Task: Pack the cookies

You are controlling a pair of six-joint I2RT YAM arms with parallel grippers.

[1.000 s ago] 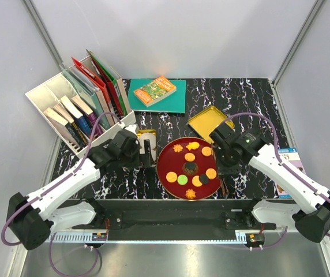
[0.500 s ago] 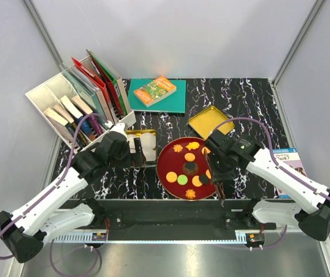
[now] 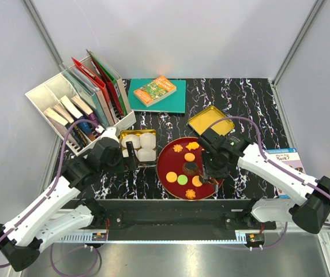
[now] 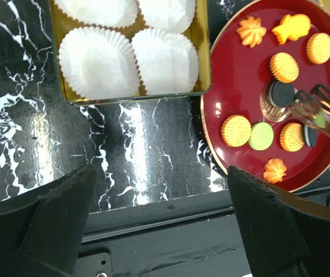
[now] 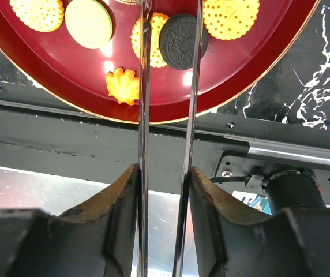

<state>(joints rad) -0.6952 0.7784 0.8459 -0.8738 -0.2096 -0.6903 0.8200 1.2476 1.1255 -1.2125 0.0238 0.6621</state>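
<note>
At the left of the top view the left gripper (image 3: pixel 129 154) hangs well above the black marbled table (image 3: pixel 251 98), its jaws wide apart and holding nothing. It is just beside the gold tin (image 4: pixel 205 69), whose white paper cups (image 4: pixel 98 60) show no biscuit in the left wrist view. Just to the right of the tin sits the red plate (image 4: pixel 234 75), and all the cookies (image 4: pixel 284 67) in view lie on it, so I judge the packing to be at its start. Over the plate's lower right part the right gripper (image 5: pixel 164 173) is clamped on a pair of metal tongs (image 5: pixel 143 86). The blades run spread, with a clear gap and nothing pinched where they show, though the top edge of the right wrist view cuts off their tips. A dark brown cookie (image 5: pixel 179 33) lies in that gap, its right edge under the right blade, with a round orange cookie (image 5: pixel 154 22) close against its left side. The step in hand seems to be picking up this dark disc. To do it well, I judge the tongs should shift slightly right so both blades straddle it, come down until the tips nearly meet the plate, then close gently on its rim. Too hard a squeeze may crack it, and an off-centre one may flick it into its neighbour.
</note>
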